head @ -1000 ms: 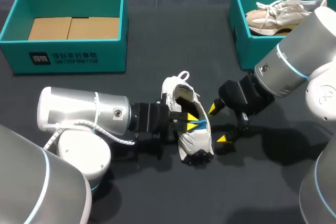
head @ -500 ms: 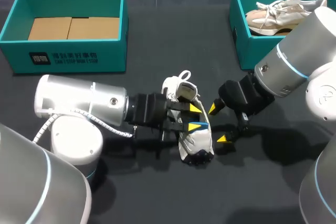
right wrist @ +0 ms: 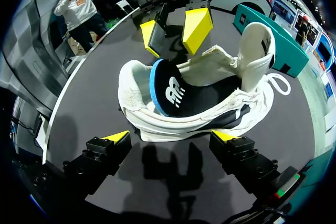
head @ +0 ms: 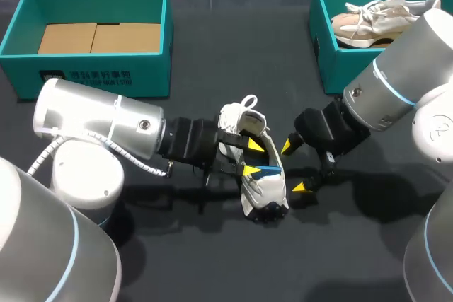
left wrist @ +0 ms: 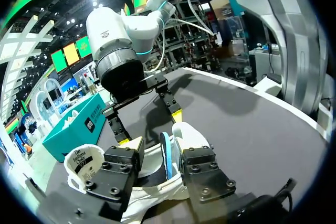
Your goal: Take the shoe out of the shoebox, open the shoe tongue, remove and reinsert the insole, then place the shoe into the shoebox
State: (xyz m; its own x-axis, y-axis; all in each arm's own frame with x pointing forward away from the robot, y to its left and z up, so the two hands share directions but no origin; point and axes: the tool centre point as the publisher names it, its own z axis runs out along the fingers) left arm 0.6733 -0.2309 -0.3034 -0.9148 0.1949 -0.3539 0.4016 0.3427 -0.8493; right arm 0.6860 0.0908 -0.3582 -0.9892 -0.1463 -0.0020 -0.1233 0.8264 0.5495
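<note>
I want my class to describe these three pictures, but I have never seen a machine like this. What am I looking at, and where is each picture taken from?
This is a robot with two arms at a dark table. The head view looks down from above and behind it; each round picture comes from a camera on one wrist, looking along that arm's yellow-tipped jaws. A white shoe lies on the table between the arms, its black, blue-edged insole raised partly out. The left arm has its jaws open over the shoe, either side of the insole's edge; the right arm is beside the shoe, jaws open too. Nothing is held. Behind stand a teal shoebox with only cardboard in it and a second box with another shoe.
</note>
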